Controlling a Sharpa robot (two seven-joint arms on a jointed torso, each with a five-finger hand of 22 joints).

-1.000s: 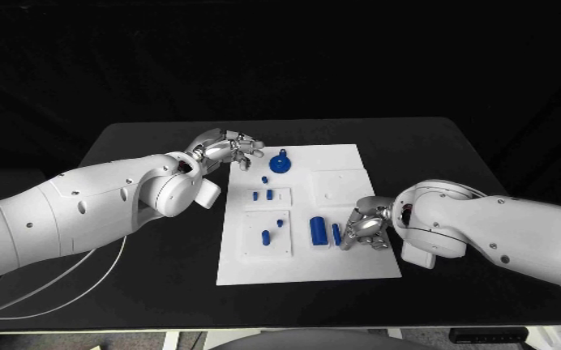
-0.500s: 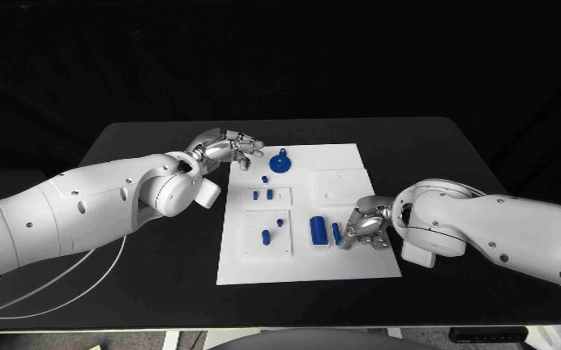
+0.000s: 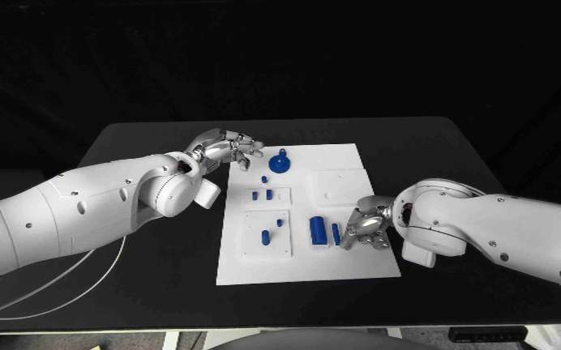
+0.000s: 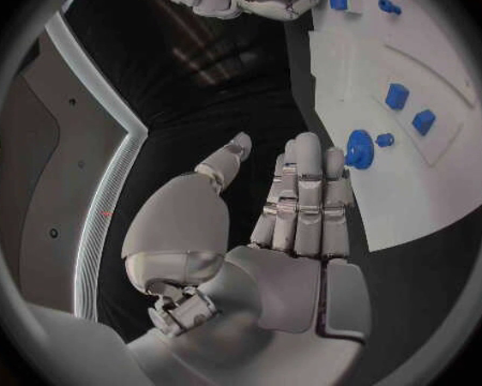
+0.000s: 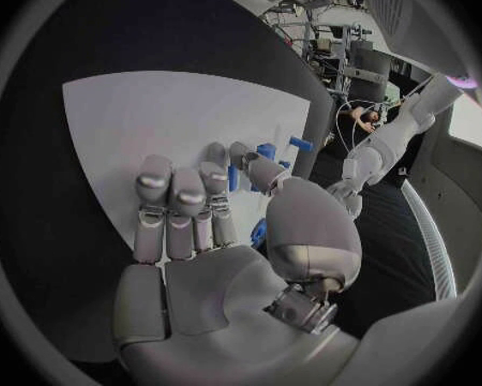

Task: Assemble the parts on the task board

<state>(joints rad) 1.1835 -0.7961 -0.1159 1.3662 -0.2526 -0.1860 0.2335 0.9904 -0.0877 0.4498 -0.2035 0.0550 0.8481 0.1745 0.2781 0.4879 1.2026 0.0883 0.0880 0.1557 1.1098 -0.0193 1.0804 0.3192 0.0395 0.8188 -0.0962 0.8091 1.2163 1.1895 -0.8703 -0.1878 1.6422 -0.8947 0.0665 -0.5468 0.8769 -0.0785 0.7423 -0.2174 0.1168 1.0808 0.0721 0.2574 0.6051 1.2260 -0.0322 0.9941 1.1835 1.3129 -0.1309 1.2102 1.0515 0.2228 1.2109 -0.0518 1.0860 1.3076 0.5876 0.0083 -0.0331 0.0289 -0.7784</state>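
While we scan from the table's near edge outward, we note:

Task board (image 3: 351, 265): a white plate lying flat in the middle of the black table (image 3: 140, 285), its long side running away from us.

Right hand (image 3: 365, 229): at the board's right edge, near end; fingers curled in, by a slim blue bar (image 3: 336, 233). They do not pinch the bar; we cannot tell whether they touch it.

Blue block (image 3: 317, 230): lying flat just left of the slim bar, on the board.

Small blue pieces (image 3: 265, 236): on a raised panel at the board's near left.

Two short blue pegs (image 3: 262, 194): side by side at mid-board, left of centre.

Round blue part (image 3: 280, 164): a disc with a short stem, at the board's far left.

Left hand (image 3: 233, 149): over the board's far left corner, just beside the disc; in the wrist view its fingers (image 4: 305, 199) lie straight and close together, thumb apart, with nothing in them.
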